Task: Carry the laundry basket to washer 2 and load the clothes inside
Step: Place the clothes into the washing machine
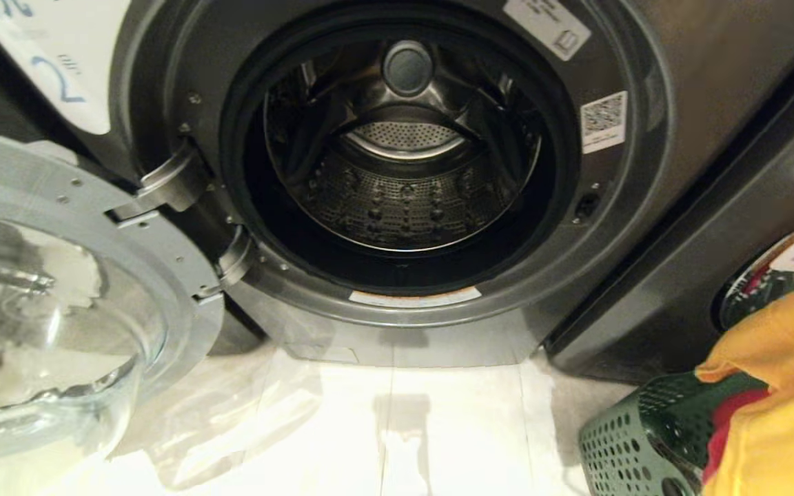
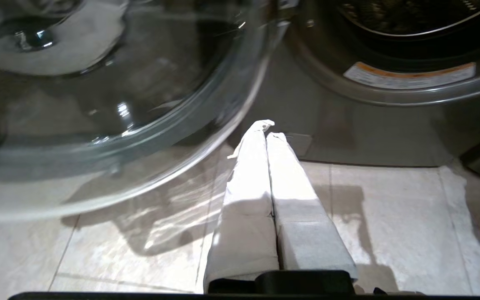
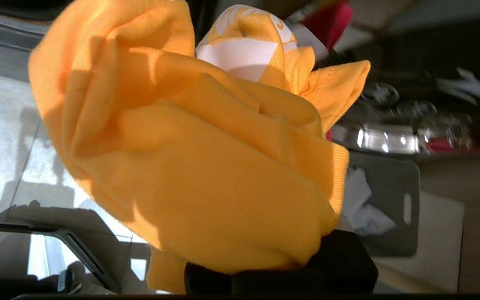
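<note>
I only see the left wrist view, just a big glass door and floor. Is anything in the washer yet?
Observer: No. The head view shows washer 2 open, its drum empty.
Operator: What's the other arm doing?
Observer: The right wrist view shows the right gripper shut on a yellow shirt, which is bunched over it.
Operator: What's left to load?
Observer: A red garment shows in the basket, which stands on the floor to the right of the washer's opening.
</note>
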### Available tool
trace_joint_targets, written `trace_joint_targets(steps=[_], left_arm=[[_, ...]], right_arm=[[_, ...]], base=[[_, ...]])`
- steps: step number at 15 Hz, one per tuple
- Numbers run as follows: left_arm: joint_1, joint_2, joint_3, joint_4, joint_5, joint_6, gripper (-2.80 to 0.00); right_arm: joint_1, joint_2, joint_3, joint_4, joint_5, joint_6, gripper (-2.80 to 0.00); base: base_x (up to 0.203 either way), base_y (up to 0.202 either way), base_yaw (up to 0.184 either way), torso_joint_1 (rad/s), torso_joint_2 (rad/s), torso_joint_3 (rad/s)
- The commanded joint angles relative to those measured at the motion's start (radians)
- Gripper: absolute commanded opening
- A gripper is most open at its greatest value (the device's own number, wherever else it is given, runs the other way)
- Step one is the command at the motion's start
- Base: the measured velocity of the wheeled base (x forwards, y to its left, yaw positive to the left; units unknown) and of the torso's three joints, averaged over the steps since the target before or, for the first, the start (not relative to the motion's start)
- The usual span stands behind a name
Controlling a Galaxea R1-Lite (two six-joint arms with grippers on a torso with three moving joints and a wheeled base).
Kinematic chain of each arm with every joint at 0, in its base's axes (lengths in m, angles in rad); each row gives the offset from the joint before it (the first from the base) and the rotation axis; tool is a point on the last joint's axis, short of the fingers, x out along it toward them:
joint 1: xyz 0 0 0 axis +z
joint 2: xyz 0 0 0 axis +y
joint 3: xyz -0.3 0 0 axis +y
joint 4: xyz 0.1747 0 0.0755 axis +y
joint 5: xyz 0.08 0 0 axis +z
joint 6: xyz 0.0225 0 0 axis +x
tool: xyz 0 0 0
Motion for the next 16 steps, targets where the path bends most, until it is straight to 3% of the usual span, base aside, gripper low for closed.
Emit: trace_joint_targets(steps=[1,16], left_arm=[[-0.001,0.0,0.04,0.0,0.0,0.0,-2.8],[0.0,0.001,0.04,0.0,0.0,0.0,-2.8]], right_arm=[[0.001,0.003,0.002,-0.002,0.0,-0.002,-2.8],[0.05,-0.007,0.048,-0.013,-0.021,-0.005,-2.8]], base=[[0.001,-0.01,0.178,0.006,0.0,0.002],[0.001,-0.009,0.174,0.002,0.0,0.003]])
